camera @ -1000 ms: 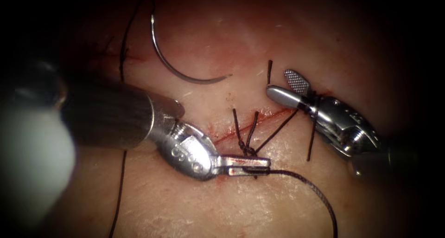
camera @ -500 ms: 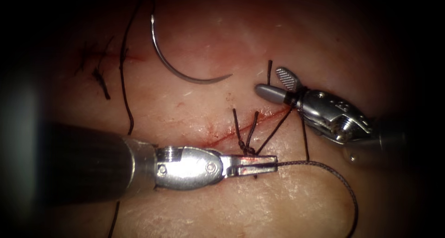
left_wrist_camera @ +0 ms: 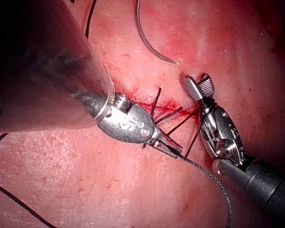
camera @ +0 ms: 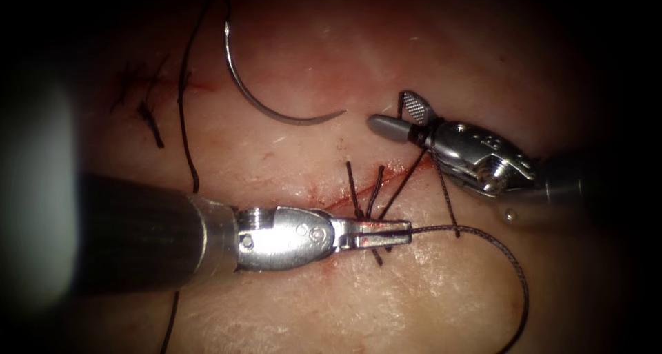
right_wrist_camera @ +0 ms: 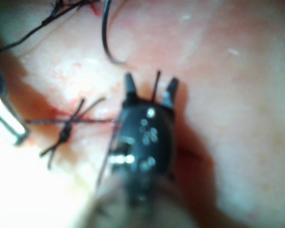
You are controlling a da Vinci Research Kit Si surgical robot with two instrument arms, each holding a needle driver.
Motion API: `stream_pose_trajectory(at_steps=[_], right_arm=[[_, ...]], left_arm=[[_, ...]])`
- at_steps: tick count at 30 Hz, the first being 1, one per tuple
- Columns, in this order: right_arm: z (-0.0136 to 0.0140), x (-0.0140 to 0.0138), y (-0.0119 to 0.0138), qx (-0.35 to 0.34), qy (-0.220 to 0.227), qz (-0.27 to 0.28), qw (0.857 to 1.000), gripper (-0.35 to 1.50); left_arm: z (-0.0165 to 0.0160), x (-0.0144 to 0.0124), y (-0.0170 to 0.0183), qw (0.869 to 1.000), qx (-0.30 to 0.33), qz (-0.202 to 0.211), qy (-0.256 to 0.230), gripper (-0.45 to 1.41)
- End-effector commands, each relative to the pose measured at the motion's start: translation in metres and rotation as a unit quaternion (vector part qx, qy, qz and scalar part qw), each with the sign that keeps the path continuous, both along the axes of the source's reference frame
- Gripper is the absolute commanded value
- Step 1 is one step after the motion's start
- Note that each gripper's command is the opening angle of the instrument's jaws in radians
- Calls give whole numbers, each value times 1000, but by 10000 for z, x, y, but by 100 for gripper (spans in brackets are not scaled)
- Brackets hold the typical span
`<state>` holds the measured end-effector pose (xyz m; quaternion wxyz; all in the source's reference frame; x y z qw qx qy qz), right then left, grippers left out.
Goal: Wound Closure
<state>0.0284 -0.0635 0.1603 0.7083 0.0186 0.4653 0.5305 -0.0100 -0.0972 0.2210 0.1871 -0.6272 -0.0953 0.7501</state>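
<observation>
Showing 2 tools, 1 needle (camera: 265, 85) lying free (upper left): left tool (camera: 389, 232) clamps thread (camera: 507, 271); right tool (camera: 400, 116), jaws parted, thread draped between.

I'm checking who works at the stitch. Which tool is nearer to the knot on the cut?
Left. The left tool sits right beside the knot, shut on the thread. The right tool is up and right of it, jaws open.
</observation>
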Motion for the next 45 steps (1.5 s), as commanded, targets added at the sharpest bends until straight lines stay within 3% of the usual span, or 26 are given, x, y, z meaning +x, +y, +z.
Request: stream_pose_trajectory(at_steps=[1, 2, 9, 18, 29, 35, 45], right_arm=[[3, 5, -7, 1, 5, -15, 1000, -8], [1, 4, -7, -1, 4, -18, 1000, -35], [-29, -12, -18, -11, -14, -33, 999, -35], [-53, -30, -56, -12, -2, -55, 998, -35], [-59, -52, -79, -13, 5, -69, 998, -35], [-68, -46, -90, -13, 8, -81, 997, -35], [-79, -45, -111, -14, 14, -97, 995, -35]], left_arm=[[7, -6, -10, 1000, 2, 1, 0, -45], [8, -6, -9, 1000, 4, 0, 0, -45], [22, 8, 4, 1000, 17, -5, 1, -45], [33, 34, 44, 999, 31, -22, 11, -45], [32, 48, 131, 998, 60, -31, 20, -45], [42, 42, 176, 997, 57, -34, 32, -45], [76, 28, 215, 997, 53, -29, 44, -45]])
